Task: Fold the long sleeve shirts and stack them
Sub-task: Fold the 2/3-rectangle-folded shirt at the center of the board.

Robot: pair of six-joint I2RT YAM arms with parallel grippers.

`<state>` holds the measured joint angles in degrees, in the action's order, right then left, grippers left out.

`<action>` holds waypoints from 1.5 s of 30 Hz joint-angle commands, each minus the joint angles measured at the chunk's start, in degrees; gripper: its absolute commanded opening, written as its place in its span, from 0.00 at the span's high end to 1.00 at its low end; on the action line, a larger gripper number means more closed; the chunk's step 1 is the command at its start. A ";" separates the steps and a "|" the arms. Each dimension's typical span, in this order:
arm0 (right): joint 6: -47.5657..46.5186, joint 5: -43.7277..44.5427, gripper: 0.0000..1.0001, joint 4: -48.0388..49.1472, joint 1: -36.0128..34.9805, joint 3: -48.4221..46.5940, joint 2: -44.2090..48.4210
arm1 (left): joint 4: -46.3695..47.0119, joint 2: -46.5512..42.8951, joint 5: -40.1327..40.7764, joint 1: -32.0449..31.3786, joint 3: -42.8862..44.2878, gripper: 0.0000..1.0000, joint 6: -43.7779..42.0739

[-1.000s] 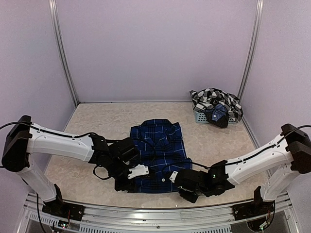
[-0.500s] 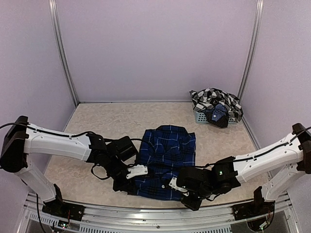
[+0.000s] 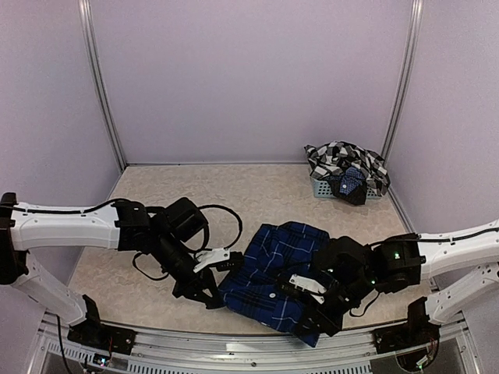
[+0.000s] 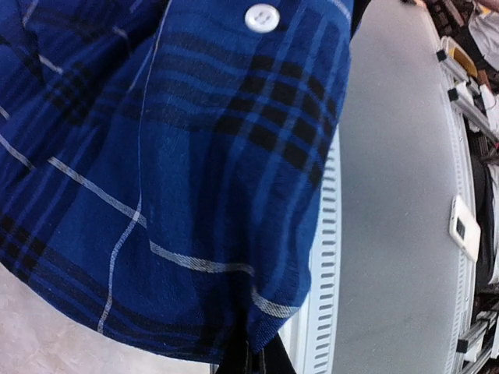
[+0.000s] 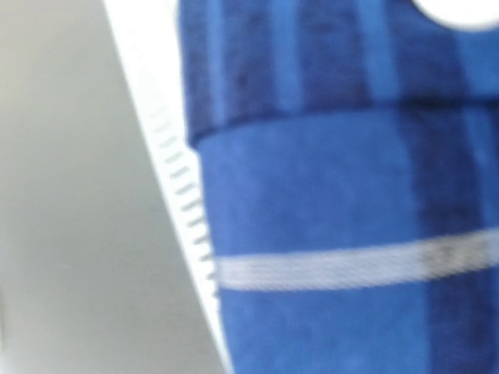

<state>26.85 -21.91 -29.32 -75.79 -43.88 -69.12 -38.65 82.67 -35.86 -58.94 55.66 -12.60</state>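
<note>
At the near edge, both claws are clenched on the hem of the navy plaid shirt [image 3: 279,265]. The left claw [image 3: 220,274] pinches the shirt's near-left corner. Its wrist view shows only a thin lip of cloth between the fingertips, with a white button [image 4: 262,16] higher up the panel. The right claw [image 3: 306,305] grips the near-right corner, and blurred blue cloth fills its wrist view.

The first risk is that so shallow a bite lets the hem slip free if either arm pulls harder than the other. The shirt would then drop in a heap. The second risk is the slotted metal rail [image 3: 234,343] just beside the near corner. Cloth hanging low there could drag across the slots, or a button could catch on them.

Further back, the shirt lies bunched and skewed on the tabletop [image 3: 179,191], right of centre, with its far part resting on the surface. Uneven lifting would probably twist it and set a crooked fold. The left arm's black cable [image 3: 228,220] loops close by and might sweep the cloth.

At the far right, the black-and-white checked shirt [image 3: 343,160] is heaped over the mesh basket [image 3: 321,188], well apart. It is not yet folded, so a sloppy first fold would make a poor base for the stack.
</note>
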 commanded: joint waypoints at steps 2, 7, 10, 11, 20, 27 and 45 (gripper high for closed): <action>1.28 -8.09 1.00 4.88 4.26 2.08 5.18 | 4.29 -6.66 -6.29 1.59 -0.93 1.00 6.58; 5.24 -12.47 1.00 10.93 10.88 7.40 11.14 | 4.55 -5.65 -10.54 5.07 1.13 1.00 12.17; 7.87 -16.28 1.00 14.22 15.70 9.94 13.37 | 4.46 -2.70 -13.29 7.81 2.86 1.00 14.15; 8.23 -16.92 1.00 14.47 16.96 10.32 13.44 | 4.53 -1.66 -14.39 8.84 3.49 1.00 14.70; 8.91 -22.82 1.00 15.48 28.14 8.55 7.60 | 2.08 10.64 -24.92 18.88 13.63 1.00 13.48; 9.10 -25.90 1.00 14.02 38.02 7.47 5.96 | 2.73 20.65 -28.35 21.90 22.32 1.00 16.05; 15.36 -39.08 1.00 32.10 55.47 9.67 -5.60 | 37.71 24.79 -20.18 28.60 23.76 0.28 38.46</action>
<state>41.15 -56.58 -4.05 -23.86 -34.22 -71.85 -9.06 110.15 -61.36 -31.40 79.66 22.06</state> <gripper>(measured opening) 0.008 0.713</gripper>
